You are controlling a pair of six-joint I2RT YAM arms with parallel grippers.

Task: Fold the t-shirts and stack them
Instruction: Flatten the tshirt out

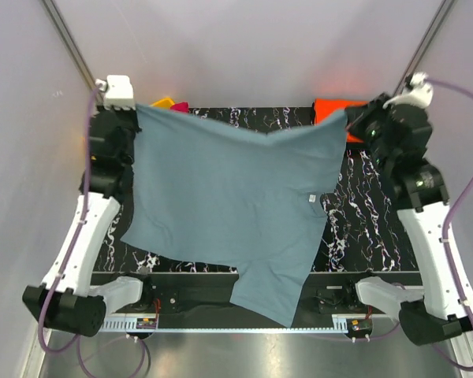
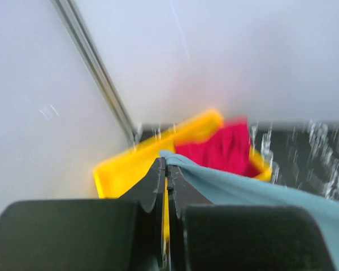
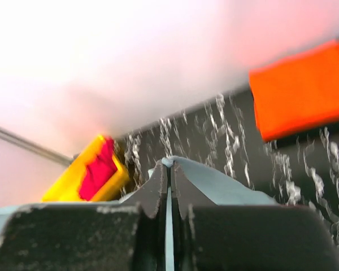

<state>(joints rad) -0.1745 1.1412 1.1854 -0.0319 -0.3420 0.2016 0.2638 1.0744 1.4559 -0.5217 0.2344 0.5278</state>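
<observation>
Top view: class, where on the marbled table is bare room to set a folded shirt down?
Best: the marbled strip between the grey-blue shirt and the right arm. A thin strip lies far-centre between yellow bin and orange shirt. Crowded: the middle, under the shirt held by the left gripper and right gripper.

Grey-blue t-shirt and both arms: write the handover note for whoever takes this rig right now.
Grippers: the left gripper is shut on one far corner of the grey-blue t-shirt; the right gripper is shut on the other far corner.
Things: the grey-blue t-shirt is spread between them over the table, its lower end past the near edge. The orange t-shirt lies at the far right. The crimson t-shirt sits in the yellow bin at the far left.
Done: the orange one looks folded; the grey-blue one is picked up and spread.
Left: lay down and fold the grey-blue one, fold the crimson one, stack all three.
</observation>
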